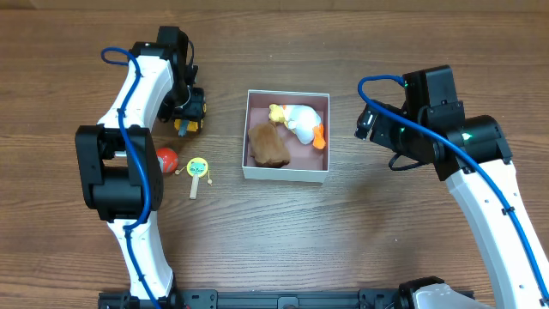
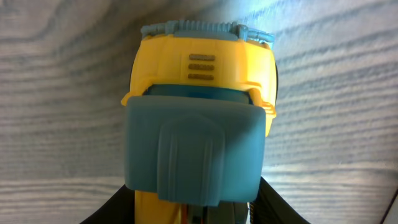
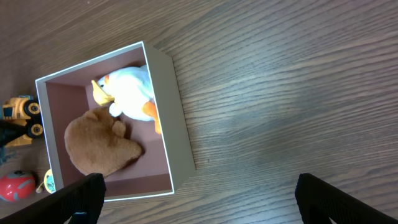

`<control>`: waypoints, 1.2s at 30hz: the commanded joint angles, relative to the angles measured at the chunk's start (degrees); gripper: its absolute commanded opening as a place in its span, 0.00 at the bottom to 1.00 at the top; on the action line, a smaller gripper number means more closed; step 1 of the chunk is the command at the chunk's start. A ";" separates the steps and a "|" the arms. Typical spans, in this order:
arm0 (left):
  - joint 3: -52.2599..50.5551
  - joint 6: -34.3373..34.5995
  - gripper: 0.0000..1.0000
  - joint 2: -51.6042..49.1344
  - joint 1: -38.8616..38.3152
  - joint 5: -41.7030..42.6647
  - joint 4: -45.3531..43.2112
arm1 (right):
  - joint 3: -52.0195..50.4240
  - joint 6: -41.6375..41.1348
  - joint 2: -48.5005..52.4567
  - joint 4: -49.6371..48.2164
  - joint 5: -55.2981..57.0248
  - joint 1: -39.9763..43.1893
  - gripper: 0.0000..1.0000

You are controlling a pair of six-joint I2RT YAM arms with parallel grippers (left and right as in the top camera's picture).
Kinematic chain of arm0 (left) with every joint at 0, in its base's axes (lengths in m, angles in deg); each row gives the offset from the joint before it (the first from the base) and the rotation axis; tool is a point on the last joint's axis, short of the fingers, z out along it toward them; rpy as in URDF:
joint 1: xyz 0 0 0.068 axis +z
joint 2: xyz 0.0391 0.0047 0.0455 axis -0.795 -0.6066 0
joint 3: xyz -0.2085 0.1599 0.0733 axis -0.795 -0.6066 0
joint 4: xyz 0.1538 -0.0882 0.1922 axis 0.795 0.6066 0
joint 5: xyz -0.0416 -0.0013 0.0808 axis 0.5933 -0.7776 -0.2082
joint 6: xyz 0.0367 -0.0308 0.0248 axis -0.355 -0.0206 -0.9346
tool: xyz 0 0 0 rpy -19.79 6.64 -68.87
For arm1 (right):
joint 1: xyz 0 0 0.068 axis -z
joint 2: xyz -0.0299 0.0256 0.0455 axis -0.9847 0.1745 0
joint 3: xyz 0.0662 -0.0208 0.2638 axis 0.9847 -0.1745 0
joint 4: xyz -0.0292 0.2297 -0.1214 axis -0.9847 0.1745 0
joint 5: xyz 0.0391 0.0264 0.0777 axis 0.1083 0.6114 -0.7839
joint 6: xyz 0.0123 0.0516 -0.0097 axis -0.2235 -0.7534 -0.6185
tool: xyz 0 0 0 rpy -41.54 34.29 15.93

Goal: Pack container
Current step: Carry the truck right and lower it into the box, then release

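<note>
Pink-lined container (image 1: 302,161) sits centrally on the worktop (image 1: 377,232) with a brown plush bear (image 1: 268,144) and white duck (image 1: 300,118) packed, while the yellow toy truck (image 1: 190,118), red ball (image 1: 166,158) and paddle toy (image 1: 198,168) wait outside, left jaws straddling the truck and gripping it, right jaws wide open and empty.

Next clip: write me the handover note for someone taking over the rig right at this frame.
Left gripper: down over the yellow truck, fingers on either side of it. It has a grip on it.
Right gripper: open and empty, to the right of the container.
Done: the brown plush and the duck lie in the container.
Left: the truck, the red ball and the yellow rattle are on the table left of the container, not yet packed.
</note>
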 commanded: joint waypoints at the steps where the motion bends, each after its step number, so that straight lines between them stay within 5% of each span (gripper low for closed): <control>1: 5.64 -1.03 0.28 0.13 -0.02 -0.11 4.33 | 0.79 -0.44 0.00 0.52 -0.09 0.11 1.00; 12: 24.09 -1.55 0.23 1.16 -2.34 6.12 20.28 | 0.79 -0.44 0.00 2.23 -0.09 0.13 1.00; 16: 31.65 -11.02 0.22 5.46 -9.46 9.44 26.43 | 0.79 -0.44 0.00 2.49 -0.09 0.11 1.00; 21: 32.17 -23.15 0.21 11.43 -19.76 6.80 26.64 | 0.79 -0.44 0.00 2.62 -0.07 0.11 1.00; 23: 32.17 -27.91 0.08 12.26 -24.52 2.78 26.36 | 0.79 -0.44 0.00 2.62 -0.07 0.13 1.00; 25: 31.87 -31.87 0.04 11.87 -27.54 1.99 26.38 | 0.79 -0.42 0.00 2.60 -0.02 0.13 1.00; 36: 19.54 -33.62 0.04 6.16 -30.34 0.26 22.32 | 0.79 -0.48 0.00 2.36 5.79 1.42 1.00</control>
